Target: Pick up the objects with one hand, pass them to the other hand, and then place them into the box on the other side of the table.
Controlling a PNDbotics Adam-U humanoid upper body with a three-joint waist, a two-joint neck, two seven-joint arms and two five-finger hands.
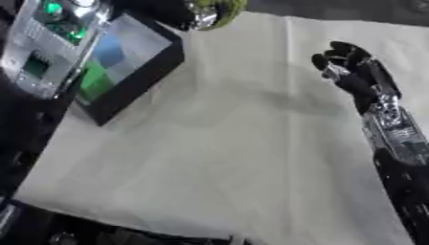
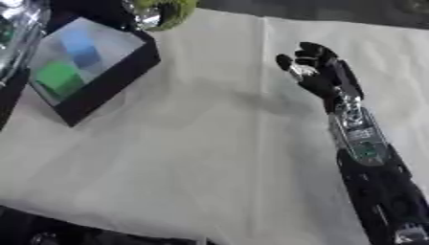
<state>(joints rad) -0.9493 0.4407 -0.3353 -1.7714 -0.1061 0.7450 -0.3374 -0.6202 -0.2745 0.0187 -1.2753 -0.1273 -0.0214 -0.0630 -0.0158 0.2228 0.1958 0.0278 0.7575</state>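
1. At the table's far left corner, the left hand (image 1: 201, 16) shows only as a silver and black patch with a yellow-green object (image 2: 167, 10) against it; the hand seems curled on this object, though the top edge cuts off most of both.
2. Just below and left of that, the black-walled box (image 2: 117, 79) sits askew on the cloth, its long axis running from upper right to lower left; a blue block (image 2: 81, 45) and a green block (image 2: 59, 75) lie inside.
3. The right hand (image 2: 317, 72) hangs over the right half of the table, fingers relaxed and slightly bent, holding nothing, well apart from box and object.
4. By my reading, the left hand is far nearer the box, so the coming move is a short drop down and left.
5. The pale table cloth (image 1: 226, 158) lies creased but bare between the two hands, and dark machinery (image 1: 46, 43) crowds the box's left side, leaving little room there.
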